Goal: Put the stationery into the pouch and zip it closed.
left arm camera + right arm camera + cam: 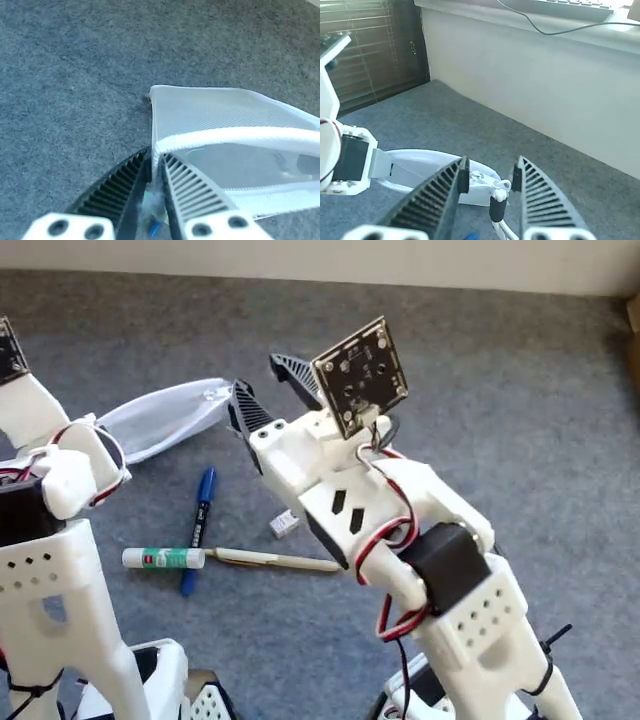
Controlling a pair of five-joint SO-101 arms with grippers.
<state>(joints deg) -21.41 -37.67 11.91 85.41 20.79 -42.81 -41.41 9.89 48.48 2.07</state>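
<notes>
White mesh makes up the pouch point(165, 422), a long see-through bag with a thick white rim and a gaping mouth, stretched between the two claws over the grey carpeted bench point(500, 390). The left claw point(154, 162) is pinched tight on the rim at one end. The right claw point(490, 172) stands half open at the other end, the zip pull point(499, 186) showing between its fingers, gripping nothing. Near the pouch on the bench lie a blue pen point(198, 525), a glue stick point(165, 558), a pale pencil point(275, 560) and a small eraser point(285, 524).
</notes>
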